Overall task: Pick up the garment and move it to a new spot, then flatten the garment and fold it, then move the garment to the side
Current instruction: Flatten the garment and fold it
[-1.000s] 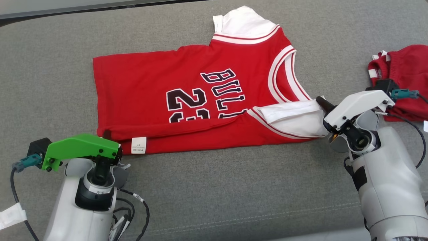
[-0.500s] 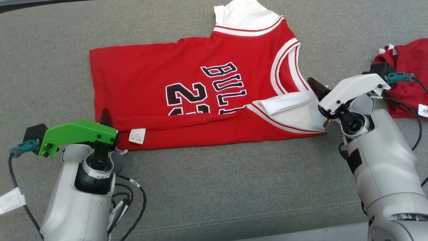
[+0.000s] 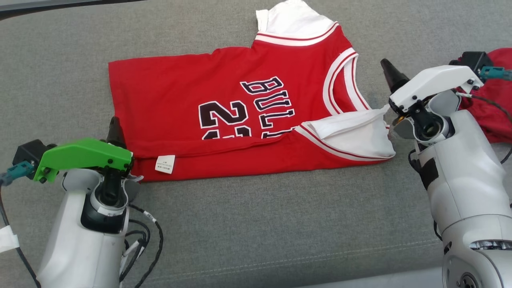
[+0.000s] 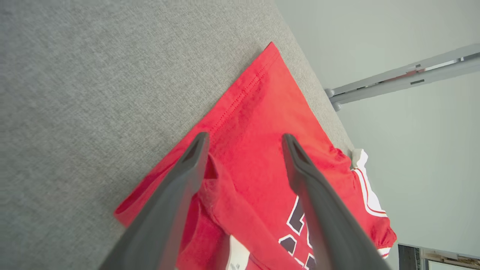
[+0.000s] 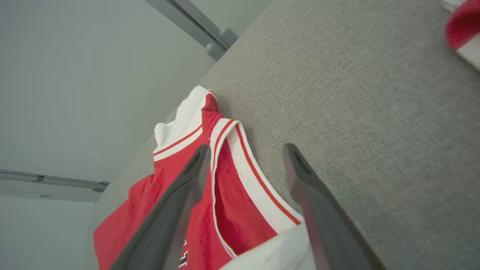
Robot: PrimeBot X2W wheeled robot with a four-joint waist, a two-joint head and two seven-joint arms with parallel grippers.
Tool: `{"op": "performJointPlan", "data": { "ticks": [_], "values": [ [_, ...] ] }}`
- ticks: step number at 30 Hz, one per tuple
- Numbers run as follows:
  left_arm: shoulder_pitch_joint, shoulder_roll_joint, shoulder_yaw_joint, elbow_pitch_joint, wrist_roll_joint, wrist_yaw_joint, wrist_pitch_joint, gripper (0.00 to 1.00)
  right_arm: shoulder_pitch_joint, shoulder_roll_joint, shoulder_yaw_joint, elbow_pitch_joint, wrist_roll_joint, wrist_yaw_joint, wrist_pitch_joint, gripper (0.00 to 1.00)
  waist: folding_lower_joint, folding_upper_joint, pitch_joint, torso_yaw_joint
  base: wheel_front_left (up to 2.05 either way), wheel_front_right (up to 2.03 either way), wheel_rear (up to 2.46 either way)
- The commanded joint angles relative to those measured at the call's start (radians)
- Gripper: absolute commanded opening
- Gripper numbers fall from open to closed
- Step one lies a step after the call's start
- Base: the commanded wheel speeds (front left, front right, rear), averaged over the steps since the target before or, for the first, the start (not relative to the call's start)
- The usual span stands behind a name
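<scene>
The garment [image 3: 240,100] is a red jersey with white sleeves and dark lettering. It lies flat on the grey padded surface [image 3: 256,224], its near strip folded over so a white label shows. My left gripper [image 3: 118,134], under its green housing, stands open at the garment's near left corner. In the left wrist view the left gripper [image 4: 244,138] has its fingers spread over the garment's [image 4: 258,112] hem with nothing between them. My right gripper [image 3: 394,78], under its white housing, is open beside the neckline. The right wrist view shows the right gripper [image 5: 246,149] over the garment's [image 5: 146,202] white collar trim.
A second red piece of clothing [image 3: 496,104] lies bunched at the far right, partly behind my right arm, and its edge [image 5: 463,26] appears in the right wrist view. Loose cables hang from both wrists. The surface's front seam runs along the bottom.
Both grippers have opened and let go of the garment's near edge. The right one has drawn back from the white sleeve toward the neckline; the left has shifted slightly left.
</scene>
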Motion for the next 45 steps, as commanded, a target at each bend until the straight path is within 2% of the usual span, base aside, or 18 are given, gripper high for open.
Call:
{"op": "performJointPlan", "data": {
  "ticks": [1,9,15,24,32,34,35,36,38,45],
  "values": [
    [0.029,0.015,-0.004,-0.018,0.010,-0.012,-0.010,1.00,0.017,-0.010,0.004,-0.024,0.005,0.000,-0.006,1.00,0.0000,0.0000,-0.013,0.001,0.00,0.00,0.00],
    [0.167,0.044,-0.062,-0.143,0.061,-0.034,-0.020,1.00,0.160,-0.028,0.027,-0.215,0.047,0.000,0.002,1.00,0.0000,0.0000,-0.067,0.000,0.00,0.00,0.00],
    [0.270,0.032,-0.106,-0.225,0.071,-0.019,-0.007,1.00,0.310,-0.025,0.038,-0.372,0.056,0.000,0.019,1.00,0.0000,0.0000,-0.097,-0.004,0.00,0.00,0.00],
    [0.334,0.029,-0.151,-0.208,0.108,-0.009,-0.024,1.00,0.476,-0.005,0.056,-0.539,0.054,0.000,0.036,1.00,0.0000,0.0000,-0.115,-0.020,0.00,0.00,0.00],
    [0.296,0.036,-0.195,-0.139,0.170,-0.048,-0.075,1.00,0.550,0.003,0.056,-0.616,0.086,0.000,0.031,1.00,0.0000,0.0000,-0.110,-0.035,0.00,0.00,0.00],
    [0.282,0.038,-0.211,-0.116,0.192,-0.058,-0.092,0.73,0.561,0.002,0.062,-0.625,0.101,0.000,0.020,1.00,0.0000,0.0000,-0.107,-0.038,0.00,0.00,0.00],
    [0.272,0.042,-0.219,-0.103,0.205,-0.063,-0.101,0.46,0.564,0.002,0.064,-0.628,0.108,0.000,0.014,1.00,0.0000,0.0000,-0.106,-0.040,0.00,0.00,0.00],
    [0.262,0.045,-0.227,-0.087,0.220,-0.067,-0.111,0.36,0.566,0.002,0.067,-0.631,0.112,0.000,0.012,1.00,0.0000,0.0000,-0.104,-0.042,0.00,0.00,0.00],
    [0.244,0.046,-0.242,-0.056,0.245,-0.076,-0.128,0.00,0.570,0.002,0.069,-0.635,0.120,0.000,0.003,1.00,0.0000,0.0000,-0.099,-0.046,0.00,0.00,0.00],
    [0.178,0.061,-0.295,0.082,0.323,-0.110,-0.188,0.00,0.573,0.002,0.067,-0.659,0.135,0.000,-0.003,1.00,0.0000,0.0000,-0.079,-0.067,0.00,0.00,0.00]
  ]
}}
